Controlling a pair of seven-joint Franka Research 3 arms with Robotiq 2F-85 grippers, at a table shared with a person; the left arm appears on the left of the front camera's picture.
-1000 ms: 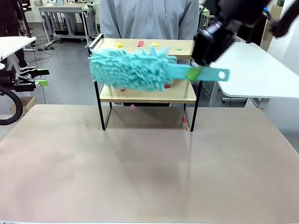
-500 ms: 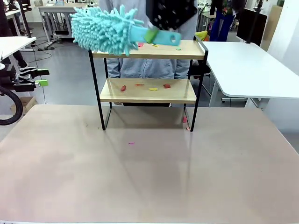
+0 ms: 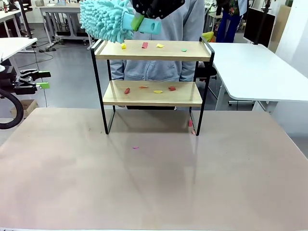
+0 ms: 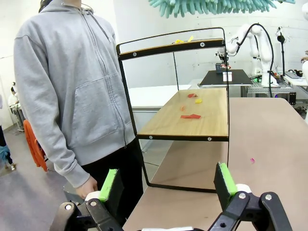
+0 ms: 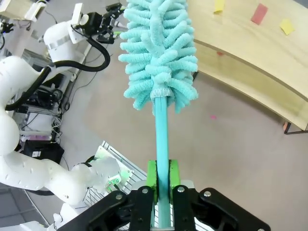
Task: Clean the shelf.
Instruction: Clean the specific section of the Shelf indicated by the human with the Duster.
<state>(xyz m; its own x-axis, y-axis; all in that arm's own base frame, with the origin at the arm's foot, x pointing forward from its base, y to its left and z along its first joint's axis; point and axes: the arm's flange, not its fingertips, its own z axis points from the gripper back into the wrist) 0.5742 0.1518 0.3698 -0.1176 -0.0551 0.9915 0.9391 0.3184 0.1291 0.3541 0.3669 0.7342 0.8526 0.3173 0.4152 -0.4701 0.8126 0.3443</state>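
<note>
**Duster (image 3: 103,18) high over the shelf (image 3: 151,95)**

The right end effector (image 3: 138,22) is clenched on the teal duster's handle, above the shelf's left end. The shelf stands at the far side of the worktop (image 3: 154,187). The left end effector (image 4: 167,185) gapes, released.

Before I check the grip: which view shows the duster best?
Right wrist view: the duster runs whole from the right gripper, shut on its handle, to its fluffy head. Front view shows head and handle end above the shelf; left wrist view, fringe at the top edge.
</note>
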